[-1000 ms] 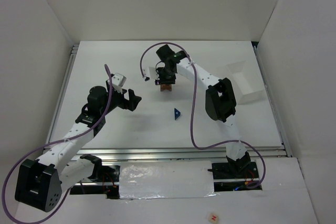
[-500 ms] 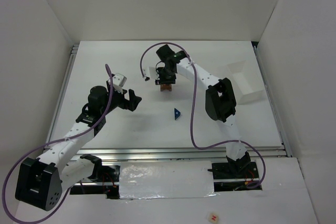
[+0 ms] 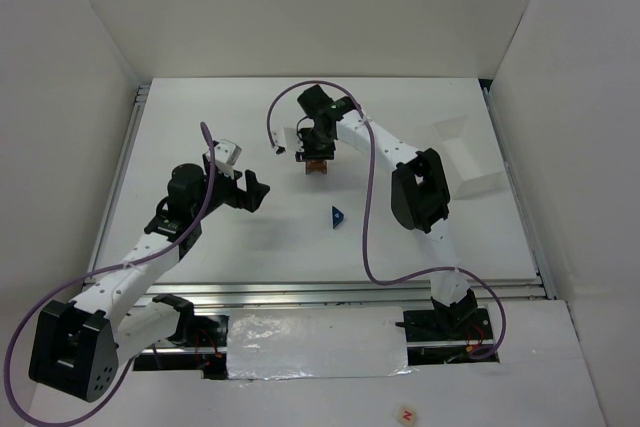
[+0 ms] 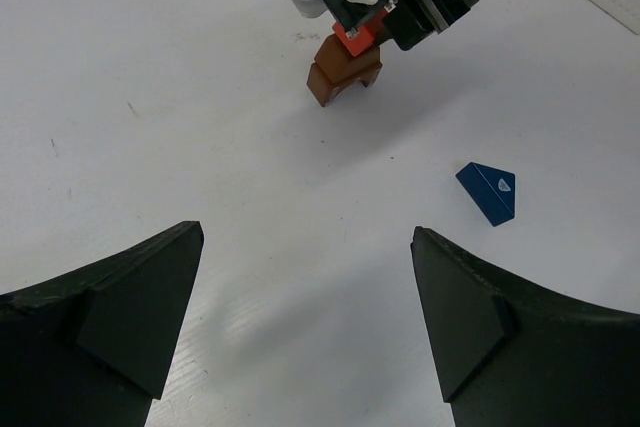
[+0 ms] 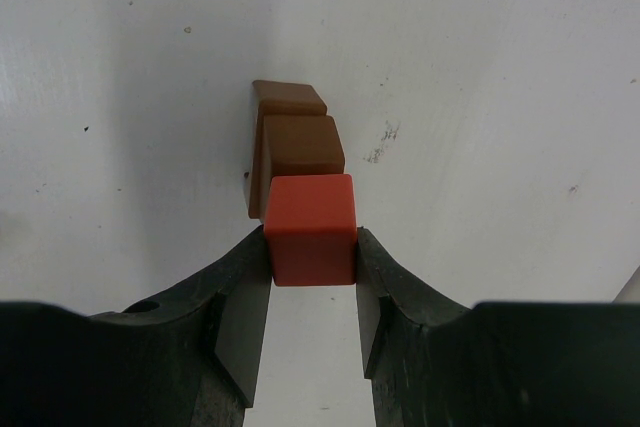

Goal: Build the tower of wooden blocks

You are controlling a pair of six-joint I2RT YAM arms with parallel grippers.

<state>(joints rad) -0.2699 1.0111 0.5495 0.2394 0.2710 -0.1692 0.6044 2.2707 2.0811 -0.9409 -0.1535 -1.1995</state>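
White table, from above: nothing has shifted; right pincer hovers at the tower. Left wrist: left pincer gapes empty, wedge lying apart. Right wrist: cube clamped over brown blocks, its placement seemingly pending.

White links, bulky black joints, looping purple cables, matte black wedge-shaped jaws
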